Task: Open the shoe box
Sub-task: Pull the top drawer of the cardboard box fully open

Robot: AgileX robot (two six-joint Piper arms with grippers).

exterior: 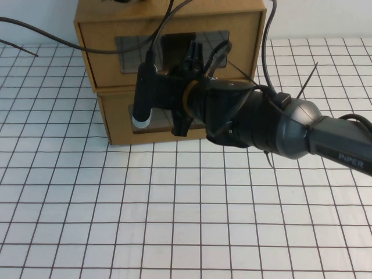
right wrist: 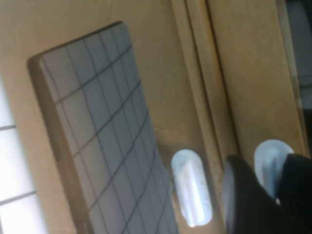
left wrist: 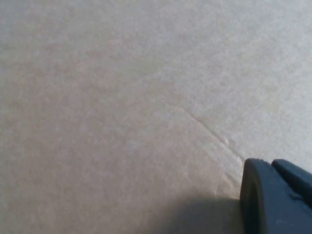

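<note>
At the far middle of the table (exterior: 174, 203), two stacked shoe boxes (exterior: 116, 64) face the robot, showing two pale tabs (right wrist: 192, 187). One tab lies lengthwise between the slightly parted jaws of the right gripper (right wrist: 268, 168), the nearer one. The left gripper (left wrist: 273, 200) hovers against plain cardboard; I cannot tell its state.

White table top (exterior: 174, 232) fills near and middle ground, left to right. Thin black grid lines rule it into even squares. Plain pale wall (exterior: 325, 17) at far right, some also at far left. Light even, diffuse; only faint, soft-edged shadows on table.
</note>
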